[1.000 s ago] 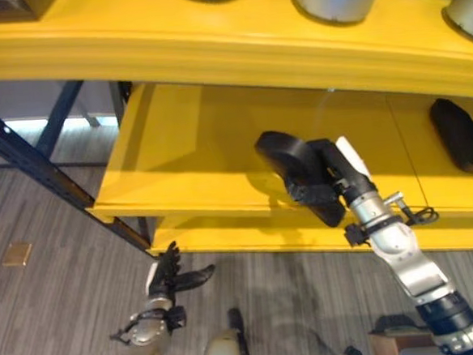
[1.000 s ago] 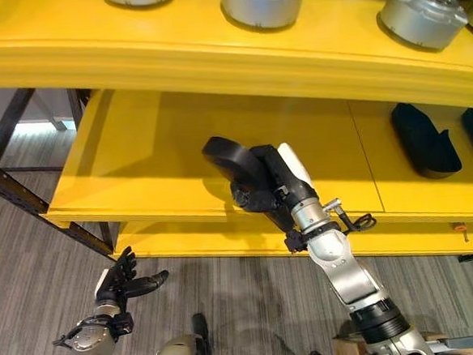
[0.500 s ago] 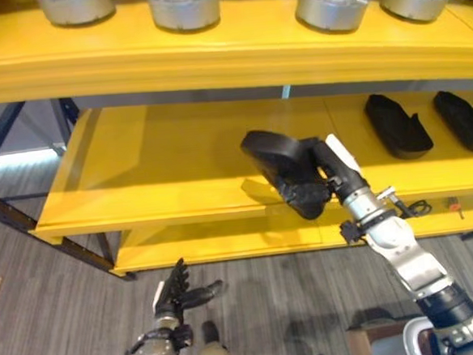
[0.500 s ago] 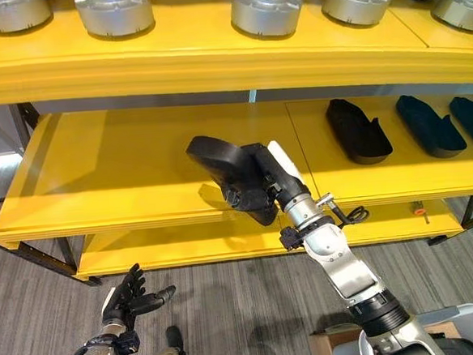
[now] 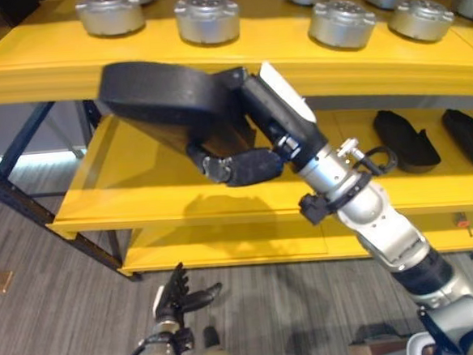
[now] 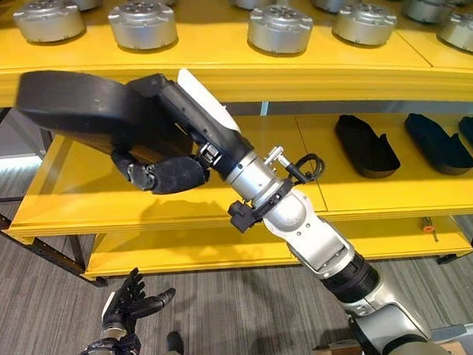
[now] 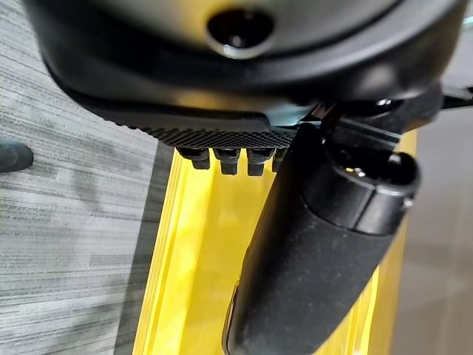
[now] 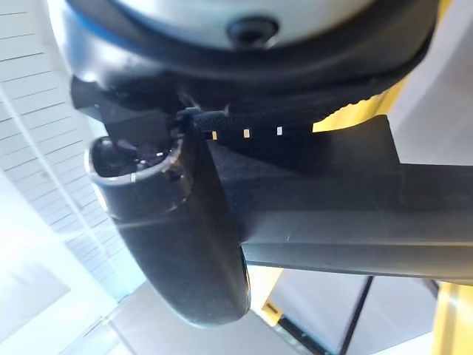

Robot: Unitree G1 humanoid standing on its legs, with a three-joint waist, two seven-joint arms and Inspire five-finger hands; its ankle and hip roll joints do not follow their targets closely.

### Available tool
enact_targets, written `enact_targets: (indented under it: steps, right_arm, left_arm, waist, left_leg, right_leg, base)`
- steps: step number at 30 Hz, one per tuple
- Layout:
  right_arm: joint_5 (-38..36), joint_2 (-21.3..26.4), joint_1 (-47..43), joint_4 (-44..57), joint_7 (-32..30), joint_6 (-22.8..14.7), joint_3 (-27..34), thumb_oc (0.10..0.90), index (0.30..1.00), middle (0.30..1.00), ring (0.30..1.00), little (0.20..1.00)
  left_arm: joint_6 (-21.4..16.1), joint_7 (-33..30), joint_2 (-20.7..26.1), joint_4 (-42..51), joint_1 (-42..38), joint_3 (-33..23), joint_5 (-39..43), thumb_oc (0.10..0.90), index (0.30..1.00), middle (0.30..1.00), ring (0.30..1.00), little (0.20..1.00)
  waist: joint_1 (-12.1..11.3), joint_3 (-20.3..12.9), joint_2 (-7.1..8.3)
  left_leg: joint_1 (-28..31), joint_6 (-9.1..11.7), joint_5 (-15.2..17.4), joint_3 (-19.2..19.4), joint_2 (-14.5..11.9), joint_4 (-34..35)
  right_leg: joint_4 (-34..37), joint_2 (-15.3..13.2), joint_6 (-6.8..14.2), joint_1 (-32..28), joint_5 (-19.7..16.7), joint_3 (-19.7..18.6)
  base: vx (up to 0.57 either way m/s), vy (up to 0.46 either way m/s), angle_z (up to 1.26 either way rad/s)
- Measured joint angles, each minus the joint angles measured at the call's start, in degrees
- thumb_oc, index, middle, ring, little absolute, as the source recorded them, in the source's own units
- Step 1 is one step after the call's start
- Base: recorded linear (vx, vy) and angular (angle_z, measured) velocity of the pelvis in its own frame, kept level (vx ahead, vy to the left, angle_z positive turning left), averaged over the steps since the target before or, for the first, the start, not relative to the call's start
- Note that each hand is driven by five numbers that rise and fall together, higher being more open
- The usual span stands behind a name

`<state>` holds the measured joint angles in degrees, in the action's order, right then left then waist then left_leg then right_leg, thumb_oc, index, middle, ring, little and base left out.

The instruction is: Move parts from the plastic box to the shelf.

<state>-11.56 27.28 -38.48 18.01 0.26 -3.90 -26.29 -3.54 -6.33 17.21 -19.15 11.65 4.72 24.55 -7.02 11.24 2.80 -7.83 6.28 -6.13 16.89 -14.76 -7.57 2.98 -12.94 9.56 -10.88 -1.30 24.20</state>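
**Black part held up before the yellow shelf**

In front of the yellow shelf (image 6: pixel 213 81), the right hand (image 6: pixel 186 128) holds a large black part (image 6: pixel 77 107) raised at about the height of the upper board's front edge. Its thumb is curled under the part and its fingers (on the side with the white cover) lie over the top, so the part is clamped between them. The part is flat, rounded at its left end and tilted, its left end higher.

Round silver parts (image 6: pixel 141 24) stand in rows on the upper board. On the middle board, to the right, lie several long black parts (image 6: pixel 366 146), side by side.

Low at the near left, above the grey floor (image 5: pixel 50 304), the left hand (image 5: pixel 174 300) hangs with its fingers straight and spread, holding nothing.
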Motion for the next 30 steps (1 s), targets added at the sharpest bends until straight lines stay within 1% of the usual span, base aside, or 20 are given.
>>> enact_targets:
  steps: [6, 9, 15, 16, 18, 19, 20, 22, 24, 27, 28, 30]
  right_arm:
    - [-0.24, 0.56, -0.57, 0.19, 0.0, -0.06, -0.84, 0.4, 0.3, 0.3, 0.3, 0.3]
    - [2.19, 1.38, -1.13, -0.08, 0.02, -0.07, -2.47, 0.4, 0.3, 0.3, 0.3, 0.3]
    - [13.51, 7.37, -2.05, -4.0, 2.87, -1.13, -7.64, 0.4, 0.3, 0.3, 0.3, 0.3]
    - [16.77, 9.32, -2.2, -5.71, 4.31, -0.78, -9.51, 0.4, 0.3, 0.3, 0.3, 0.3]
    - [19.92, 10.25, -2.27, -7.86, 5.37, -0.97, -10.99, 0.4, 0.3, 0.3, 0.3, 0.3]
    - [22.45, 12.2, -2.89, -9.07, 5.51, -1.93, -12.81, 0.4, 0.3, 0.3, 0.3, 0.3]
    - [25.01, 14.17, -3.4, -9.83, 5.62, -2.07, -14.86, 0.4, 0.3, 0.3, 0.3, 0.3]
    - [29.99, 16.42, -2.85, -10.41, 7.02, -2.3, -16.28, 0.4, 0.3, 0.3, 0.3, 0.3]
    - [33.87, 17.56, -3.22, -11.5, 7.24, -3.16, -17.94, 0.4, 0.3, 0.3, 0.3, 0.3]
    - [37.2, 17.57, -3.28, -12.15, 7.39, -3.75, -18.43, 0.4, 0.3, 0.3, 0.3, 0.3]
    - [40.02, 17.69, -5.18, -12.17, 7.45, -4.21, -20.22, 0.4, 0.3, 0.3, 0.3, 0.3]
    - [42.58, 17.89, -7.4, -12.17, 7.46, -5.39, -21.79, 0.4, 0.3, 0.3, 0.3, 0.3]
  left_arm:
    - [0.0, -0.56, 0.0, 0.0, 0.38, -0.06, 0.04, 0.9, 1.0, 1.0, 1.0, 1.0]
    - [0.0, -0.53, 0.0, 0.0, 0.47, -0.07, 0.05, 0.9, 1.0, 1.0, 1.0, 1.0]
    - [-0.09, -0.35, 0.07, 0.0, 0.6, -0.03, -0.02, 0.9, 1.0, 1.0, 1.0, 1.0]
    - [-0.22, -0.2, 0.07, 0.0, 0.56, -0.05, -0.03, 0.9, 1.0, 1.0, 1.0, 1.0]
    - [-0.23, -0.08, 0.18, -0.05, 0.87, -0.17, -0.11, 0.9, 1.0, 1.0, 1.0, 1.0]
    - [-0.3, 0.49, 0.55, -0.04, 0.86, -0.03, -0.14, 0.9, 1.0, 1.0, 1.0, 1.0]
    - [-0.35, 0.64, 1.15, -0.04, 0.89, 0.38, -0.15, 0.9, 1.0, 1.0, 1.0, 1.0]
    - [-0.36, 0.73, 2.14, -0.08, 0.94, 0.63, -0.19, 0.9, 1.0, 1.0, 1.0, 1.0]
    - [-0.43, 0.71, 2.35, -0.06, 0.84, 0.67, -0.2, 0.9, 1.0, 1.0, 1.0, 1.0]
    - [-0.48, 0.76, 2.35, -0.07, 0.61, 0.87, -0.26, 0.9, 1.0, 1.0, 1.0, 1.0]
    - [-0.51, 0.74, 2.42, -0.07, 0.5, 1.04, -0.45, 0.9, 1.0, 1.0, 1.0, 1.0]
    - [-0.54, 0.74, 2.47, -0.07, 0.33, 1.26, -0.58, 0.9, 1.0, 1.0, 1.0, 1.0]
  waist:
    - [0.19, -0.03, 0.02]
    - [0.23, -0.04, 0.03]
    - [-0.93, -0.21, 0.0]
    - [-1.25, -0.21, -0.01]
    - [-1.28, -0.19, -0.02]
    - [-1.48, -0.17, -0.06]
    - [-1.66, -0.17, -0.06]
    - [-2.05, -0.12, -0.14]
    - [-2.1, -0.08, -0.25]
    - [-2.54, -0.07, -0.27]
    - [-2.57, -0.04, -0.3]
    - [-2.64, 0.0, -0.36]
  left_leg:
    - [-0.19, -0.11, 0.06, -0.01, -0.07, -0.32]
    - [-0.32, -0.12, 0.07, -0.08, -0.07, -0.37]
    - [-1.68, -0.25, -0.05, -0.22, -0.04, -0.69]
    - [-2.08, -0.31, -0.1, -0.34, -0.04, -0.87]
    - [-2.21, -0.32, -0.11, -0.31, -0.02, -0.88]
    - [-2.25, -0.33, -0.12, -0.35, -0.02, -0.88]
    - [-2.23, -0.33, -0.12, -0.4, -0.02, -0.87]
    - [-2.63, -0.25, -0.3, -0.49, 0.0, -0.58]
    - [-2.88, -0.28, -0.48, -0.5, 0.03, -0.36]
    - [-3.11, -0.19, -0.55, -0.57, 0.02, -0.17]
    - [-3.17, -0.14, -0.59, -0.59, 0.02, -0.02]
    - [-3.19, -0.13, -0.6, -0.66, 0.03, 0.08]
  right_leg:
    - [-0.54, -0.1, 0.01, 0.37, 0.14, -0.1]
    - [-0.59, -0.11, 0.02, 0.47, 0.16, -0.08]
    - [-1.3, -0.28, 0.06, 2.0, 0.21, -0.1]
    - [-1.3, -0.28, 0.07, 2.22, 0.21, -0.01]
    - [-1.3, -0.29, 0.08, 2.38, 0.2, -0.04]
    - [-1.27, -0.3, 0.13, 2.41, 0.24, 0.01]
    - [-1.28, -0.29, 0.17, 2.36, 0.27, 0.04]
    - [-1.14, -0.21, 0.23, 2.72, 0.31, 0.1]
    - [-1.12, -0.18, 0.24, 3.03, 0.3, 0.16]
    - [-1.04, -0.08, 0.26, 3.26, 0.29, 0.23]
    - [-0.81, -0.01, 0.32, 3.27, 0.25, 0.35]
    - [-0.77, 0.04, 0.53, 3.23, 0.17, 0.56]
  base:
    - [0.0, 0.0, 0.0]
    - [0.0, 0.0, 0.0]
    - [0.0, 0.0, 0.0]
    - [0.0, 0.0, 0.0]
    - [0.0, 0.0, 0.0]
    - [0.0, 0.0, 0.0]
    - [0.0, 0.0, 0.0]
    - [0.0, 0.0, 0.0]
    - [0.0, 0.0, 0.0]
    - [0.0, 0.0, 0.0]
    - [0.0, 0.0, 0.0]
    - [0.0, 0.0, 0.0]
